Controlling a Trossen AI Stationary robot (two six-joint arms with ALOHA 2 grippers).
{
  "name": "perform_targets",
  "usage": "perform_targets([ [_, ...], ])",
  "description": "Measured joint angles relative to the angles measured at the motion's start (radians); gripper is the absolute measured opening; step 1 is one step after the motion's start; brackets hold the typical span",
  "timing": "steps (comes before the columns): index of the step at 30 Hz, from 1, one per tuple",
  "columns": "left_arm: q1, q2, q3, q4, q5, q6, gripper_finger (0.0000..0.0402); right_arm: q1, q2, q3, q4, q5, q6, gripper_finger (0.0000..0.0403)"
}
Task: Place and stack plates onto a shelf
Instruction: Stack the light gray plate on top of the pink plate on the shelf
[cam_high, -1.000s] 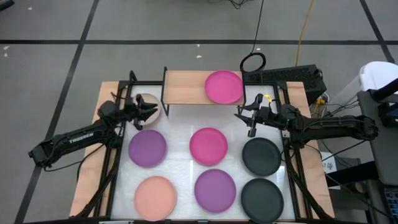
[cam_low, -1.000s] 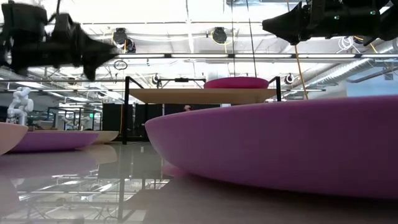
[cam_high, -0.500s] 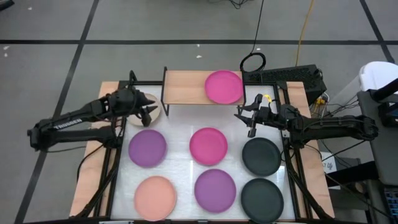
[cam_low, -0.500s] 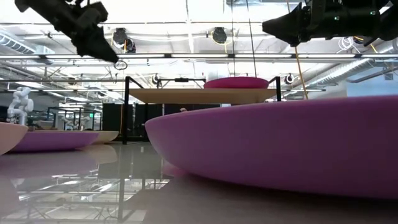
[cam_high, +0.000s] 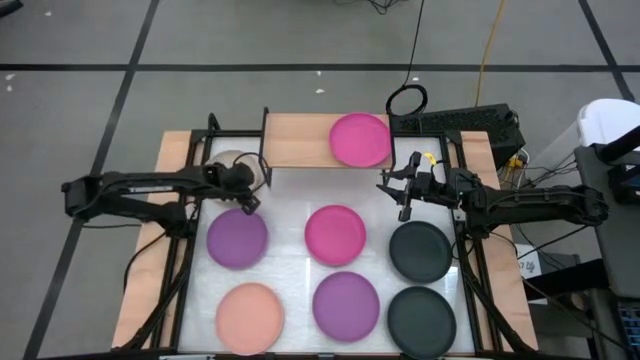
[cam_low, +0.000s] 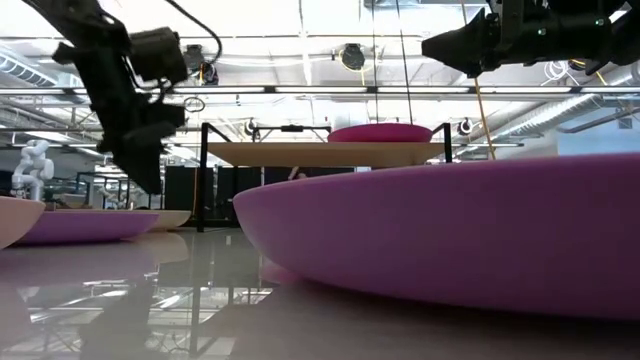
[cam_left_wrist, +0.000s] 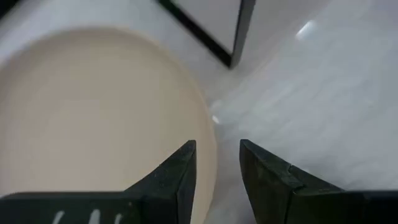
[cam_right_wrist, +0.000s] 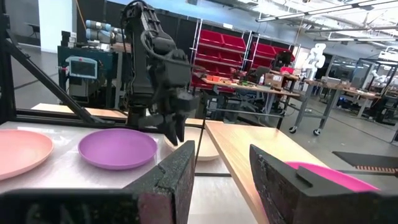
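Note:
The cream plate (cam_high: 228, 162) lies on the table at the far left, beside the shelf (cam_high: 295, 140). My left gripper (cam_high: 248, 198) points down just above the plate's near-right rim (cam_left_wrist: 208, 146), open, one finger over the plate and one outside it; in the low view (cam_low: 145, 180) it hangs clear of the plate. One magenta plate (cam_high: 360, 139) lies on the shelf's right half. My right gripper (cam_high: 395, 190) hovers open and empty to the right of the shelf.
On the table lie two purple plates (cam_high: 237, 238) (cam_high: 346, 305), a magenta plate (cam_high: 335, 233), a peach plate (cam_high: 250, 316) and two black plates (cam_high: 420, 250) (cam_high: 421, 319). The shelf's black leg (cam_left_wrist: 239, 31) stands close beyond my left gripper. The shelf's left half is bare.
My left gripper has tipped from roughly level to pointing down and come down toward the cream plate's near-right rim, while its arm has swung toward the table's far edge. No plate has moved.

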Motion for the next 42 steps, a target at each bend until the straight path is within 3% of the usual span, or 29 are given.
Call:
perform_targets([
  [8,0.0,0.147,0.0,0.028,-0.006,-0.043,0.0129,0.0,0.0,0.0,-0.001,0.0,0.005,0.0134],
  [15,0.004,0.209,0.0,0.024,-0.079,-0.089,0.0127,0.0,0.0,0.0,-0.012,0.0,0.018,0.0134],
  [18,0.004,0.213,0.0,0.026,-0.078,-0.088,0.0103,0.0,0.0,0.0,-0.014,0.0,0.017,0.0134],
  [23,0.004,0.206,0.003,0.014,-0.059,-0.033,0.0024,0.0,0.0,0.0,-0.014,0.0,0.026,0.0134],
  [26,0.0,0.19,0.026,0.004,-0.049,-0.032,0.001,0.0,0.0,0.0,-0.018,0.0,0.027,0.0134],
  [30,-0.007,0.154,0.119,-0.095,-0.072,-0.041,0.0008,0.0,0.0,0.0,-0.016,0.0,0.019,0.0134],
  [37,-0.016,0.092,0.355,-0.385,-0.228,-0.056,0.0008,0.0,0.0,0.0,-0.025,0.0,0.034,0.0134],
  [42,-0.019,0.078,0.546,-0.464,-0.337,0.001,0.0008,0.0,0.0,0.0,-0.025,0.0,0.034,0.0134],
])
